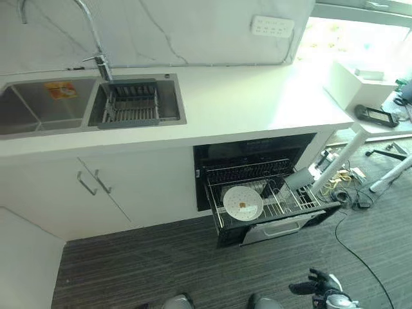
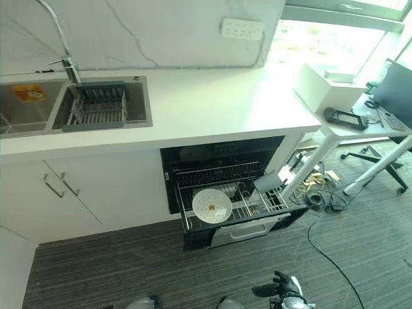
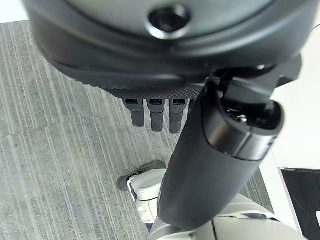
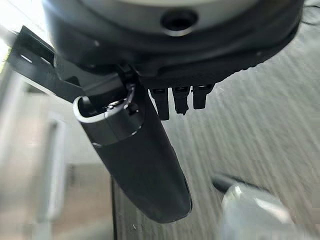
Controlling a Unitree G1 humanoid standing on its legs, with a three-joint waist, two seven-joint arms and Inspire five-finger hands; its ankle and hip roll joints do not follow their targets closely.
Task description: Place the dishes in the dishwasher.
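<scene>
1 plate racked, both hands empty.

From the left: the sink [image 1: 38, 109] holds a dish rack [image 1: 132, 103] with no dishes I can make out; the white plate [image 1: 243, 203] lies in the pulled-out dishwasher rack [image 1: 283, 206], so loading looks largely done. The left hand [image 3: 155, 112] and right hand [image 4: 180, 97] hang with fingers relaxed, grasping nothing; pushing the rack in seems left.

One dishwasher [image 1: 257, 193] under the desk [image 1: 244, 106] near its right end, its one rack [image 1: 273, 199] pulled out and holding one white plate [image 1: 243, 203]; one double sink [image 1: 90, 106] at the desk's left end, with one drainer basket [image 1: 132, 103] and one tap [image 1: 96, 45]; two cabinet handles [image 1: 94, 183].
</scene>
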